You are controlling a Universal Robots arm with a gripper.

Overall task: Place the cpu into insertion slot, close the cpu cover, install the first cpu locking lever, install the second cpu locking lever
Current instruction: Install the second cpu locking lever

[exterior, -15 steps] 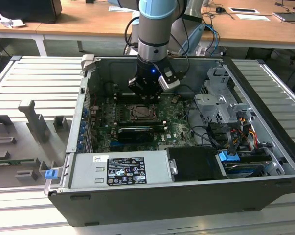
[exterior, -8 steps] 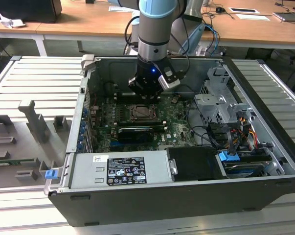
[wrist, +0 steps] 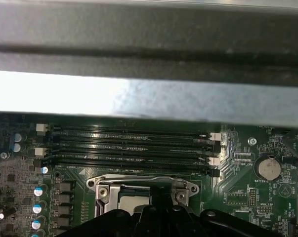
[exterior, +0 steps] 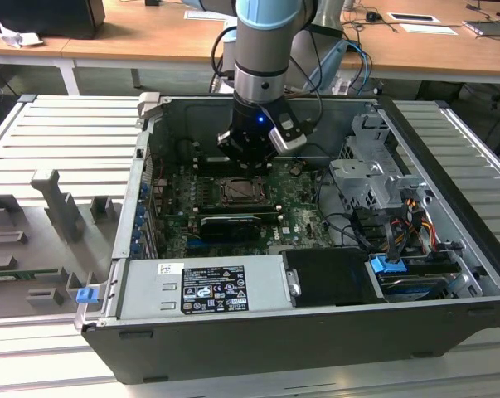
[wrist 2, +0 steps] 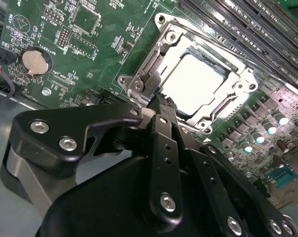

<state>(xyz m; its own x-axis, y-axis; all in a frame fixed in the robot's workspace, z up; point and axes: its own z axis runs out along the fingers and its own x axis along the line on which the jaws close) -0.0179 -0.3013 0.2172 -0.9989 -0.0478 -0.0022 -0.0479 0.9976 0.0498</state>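
In the exterior view my gripper (exterior: 248, 157) hangs inside the open computer case, just behind the insertion slot (exterior: 246, 192) on the green motherboard. In the second wrist view the cpu (wrist 2: 195, 81) lies flat in the insertion slot (wrist 2: 208, 123), its pale metal face showing through the window of the cpu cover (wrist 2: 151, 66), which lies down over it. The black fingers (wrist 2: 163, 128) are pressed together, and the gripper (wrist 2: 161, 101) is shut with its tip at the slot's near edge. The first wrist view shows the cpu (wrist: 134, 202), the cpu cover (wrist: 109, 190) and the gripper (wrist: 161, 205).
Long black memory connectors (wrist: 129, 148) run beside the slot, with the case wall (wrist: 149, 98) beyond them. A coin battery (wrist 2: 34, 61) sits on the board. A power supply (exterior: 204, 286), a drive cage (exterior: 374, 178) and cables (exterior: 399, 224) crowd the case.
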